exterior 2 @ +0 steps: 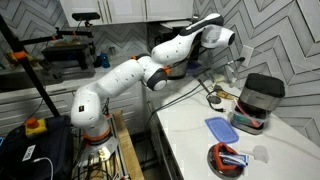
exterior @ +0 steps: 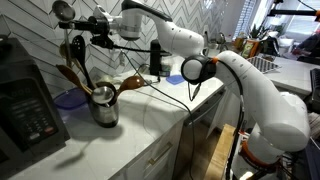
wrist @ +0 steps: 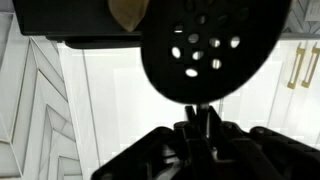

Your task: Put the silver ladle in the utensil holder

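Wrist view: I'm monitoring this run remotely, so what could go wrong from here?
The silver ladle is pinched only at its slim handle, so it may pivot in the jaws. The utensil holder already holds wooden spoons; lowering the ladle in could snag them or tip the holder.

In the wrist view the slotted spoon (wrist: pixel 205 45) is only a dark, blurred disc, the tool (wrist: pixel 200 125) below it is shadowed and cropped by the lower edge, and in an exterior view the black appliance (exterior: pixel 25 110) runs off the side.
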Tool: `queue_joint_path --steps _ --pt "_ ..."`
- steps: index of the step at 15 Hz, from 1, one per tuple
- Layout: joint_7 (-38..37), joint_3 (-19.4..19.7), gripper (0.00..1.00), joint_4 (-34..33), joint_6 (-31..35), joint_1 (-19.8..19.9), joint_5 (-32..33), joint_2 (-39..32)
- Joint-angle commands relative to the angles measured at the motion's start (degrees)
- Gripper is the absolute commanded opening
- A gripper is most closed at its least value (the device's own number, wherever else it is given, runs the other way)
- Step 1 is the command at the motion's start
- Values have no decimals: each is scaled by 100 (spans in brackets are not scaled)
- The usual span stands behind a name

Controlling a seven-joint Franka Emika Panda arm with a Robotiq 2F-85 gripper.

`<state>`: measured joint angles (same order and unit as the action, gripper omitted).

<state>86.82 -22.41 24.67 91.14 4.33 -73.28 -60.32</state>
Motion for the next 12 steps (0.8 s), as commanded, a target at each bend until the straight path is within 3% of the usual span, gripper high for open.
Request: queue_joint_path --steps 1,5,12 --pt "287 -149 4 -17 -704 69 -128 124" --pt "80 -251 4 -65 -1776 188 -260 117" --pt "-801 -14 4 95 -2542 336 -374 239"
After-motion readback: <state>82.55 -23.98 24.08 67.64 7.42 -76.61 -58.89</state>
